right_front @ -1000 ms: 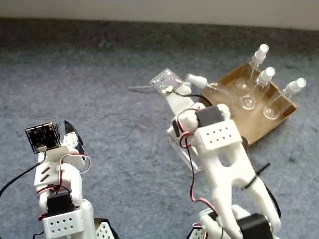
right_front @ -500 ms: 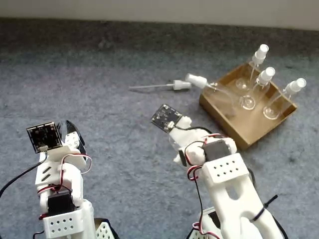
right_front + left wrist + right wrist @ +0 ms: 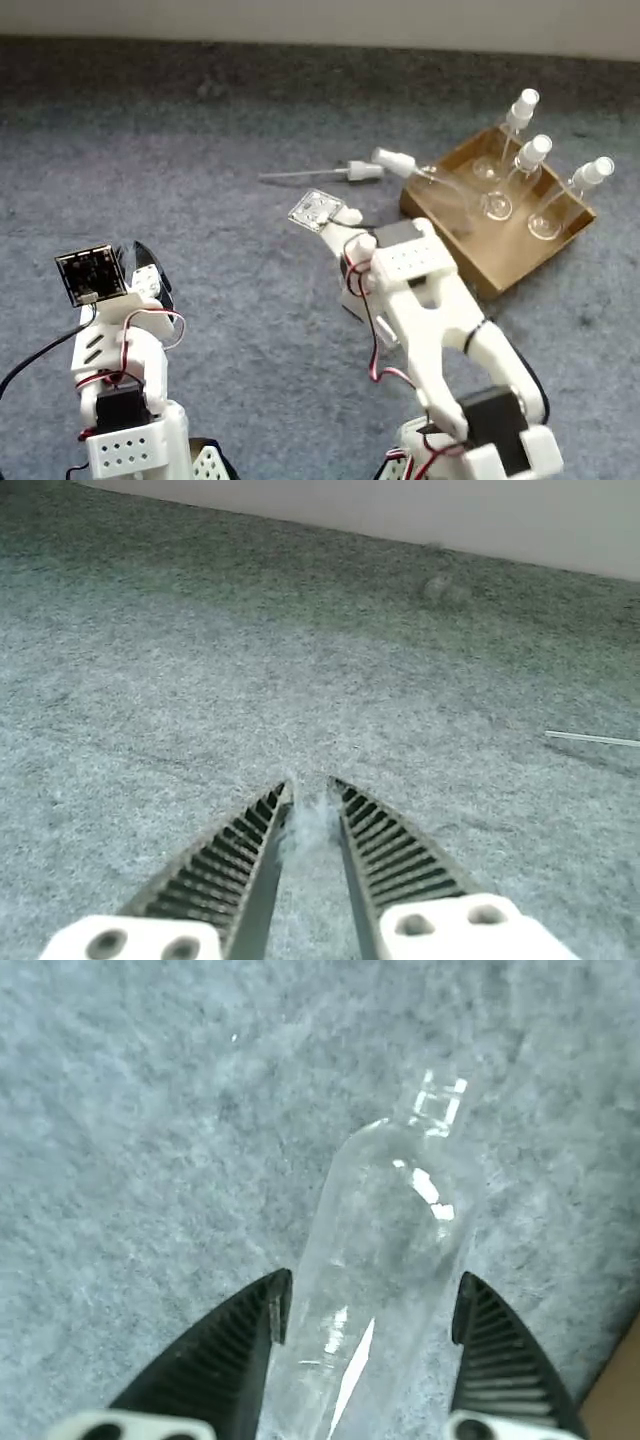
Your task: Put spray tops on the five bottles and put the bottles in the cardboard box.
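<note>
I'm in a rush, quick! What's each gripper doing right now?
Left gripper: barely open, holding nothing.
Right gripper: open, straddling the clear bottle, which lies on its side.

The left arm (image 3: 125, 400) and right arm (image 3: 430, 300) are white moulded plastic with rows of small round holes, black servo motors (image 3: 495, 425) at the joints, and red, black and white cables (image 3: 380, 340) looping alongside. Each wrist carries a square circuit board (image 3: 90, 275). The fingers (image 3: 225, 865) are black with ridged inner faces.

Grey carpet (image 3: 200, 180) runs to a pale wall (image 3: 300, 18)
The speckled, short-pile carpet covers the whole surface; the plain, light wall borders its far edge.
</note>
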`<state>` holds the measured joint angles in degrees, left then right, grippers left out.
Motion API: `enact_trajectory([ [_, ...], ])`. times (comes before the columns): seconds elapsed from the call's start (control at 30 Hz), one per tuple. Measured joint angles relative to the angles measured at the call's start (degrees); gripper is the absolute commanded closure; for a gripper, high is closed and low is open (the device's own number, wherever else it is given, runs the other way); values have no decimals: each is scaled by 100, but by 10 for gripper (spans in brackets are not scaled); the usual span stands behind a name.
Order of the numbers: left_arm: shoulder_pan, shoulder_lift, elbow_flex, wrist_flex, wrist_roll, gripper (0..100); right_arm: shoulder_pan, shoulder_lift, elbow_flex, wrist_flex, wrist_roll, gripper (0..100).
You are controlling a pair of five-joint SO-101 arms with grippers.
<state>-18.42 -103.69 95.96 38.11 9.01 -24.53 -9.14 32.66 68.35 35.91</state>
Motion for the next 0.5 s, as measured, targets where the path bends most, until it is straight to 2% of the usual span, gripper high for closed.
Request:
enact_trajectory([
  [0.3,0,0,0,0,0,992,-53,1319,-1319,422,0,782],
  [0.5,0,0,0,0,0,992,-44,1327,-1389,431,0,876],
])
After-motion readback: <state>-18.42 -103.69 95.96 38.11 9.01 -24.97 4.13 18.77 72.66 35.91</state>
